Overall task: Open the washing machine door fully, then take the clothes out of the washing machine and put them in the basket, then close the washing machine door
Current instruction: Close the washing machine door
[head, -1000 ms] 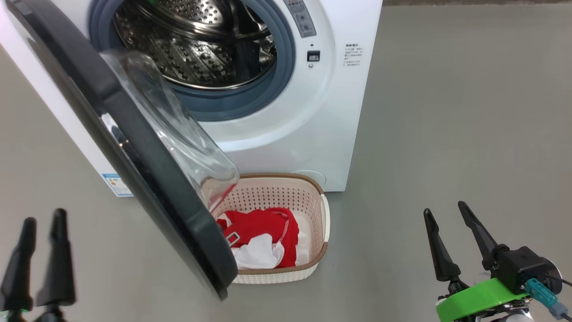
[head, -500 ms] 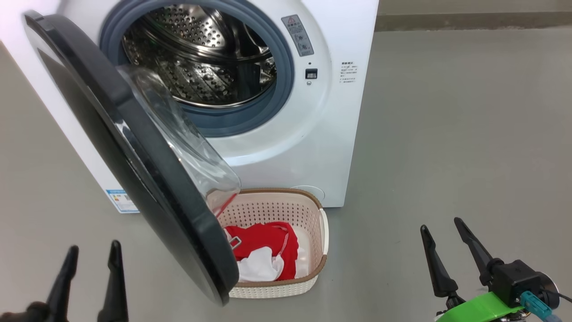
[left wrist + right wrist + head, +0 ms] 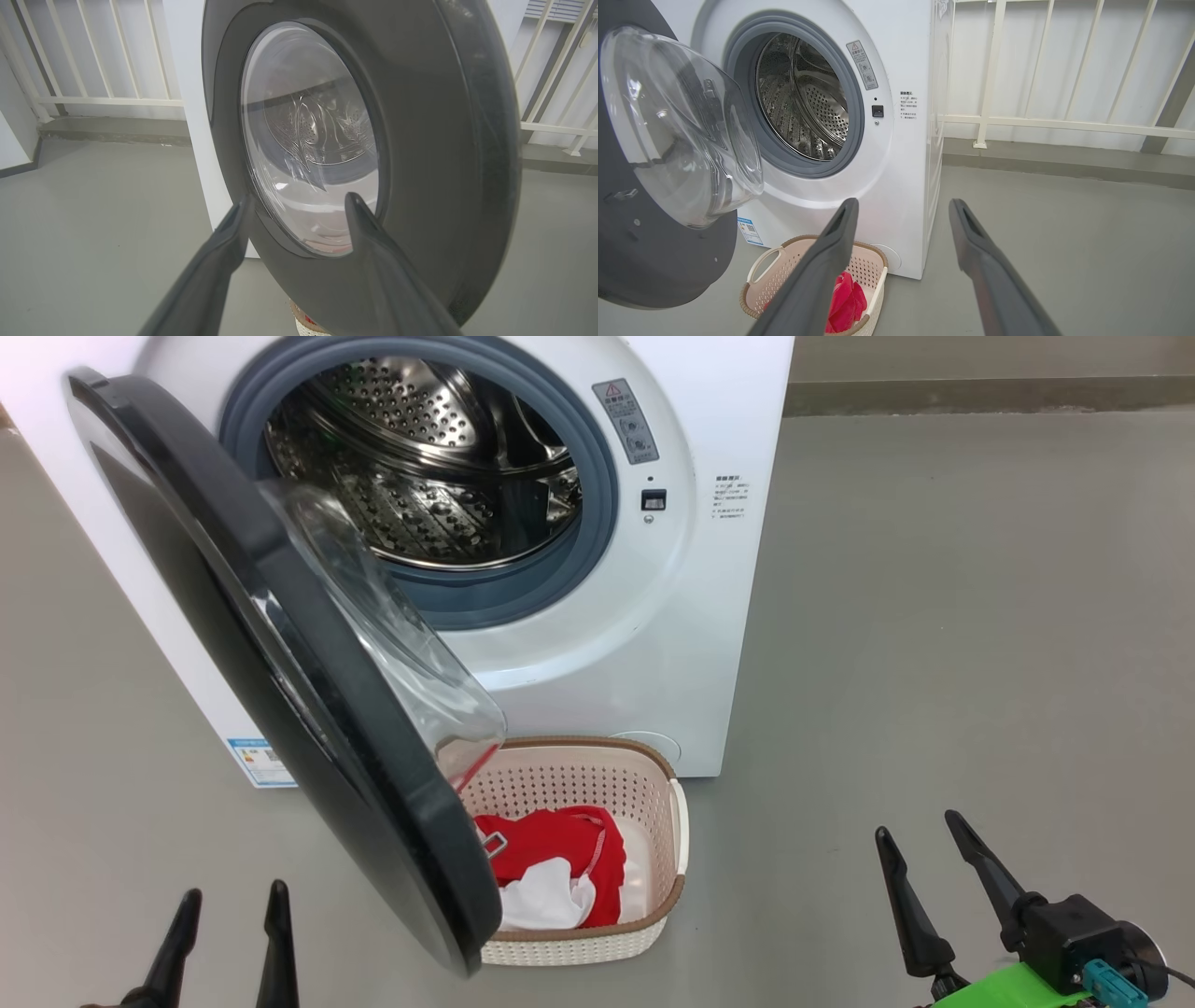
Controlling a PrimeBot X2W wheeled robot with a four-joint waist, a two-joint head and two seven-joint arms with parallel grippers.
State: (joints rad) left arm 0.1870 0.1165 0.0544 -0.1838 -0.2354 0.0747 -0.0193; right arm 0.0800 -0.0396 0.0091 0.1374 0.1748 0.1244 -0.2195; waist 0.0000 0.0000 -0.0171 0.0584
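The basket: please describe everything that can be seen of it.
The basket is a small cream-white tub, plastic by its look, with rows of small holes in its walls, a brown woven-look rim and white side handles. It stands upright on the grey floor, close before the washing machine. Red and white clothes lie inside it. In the head view the open washing machine door hides its left part; whether they touch, I cannot tell.
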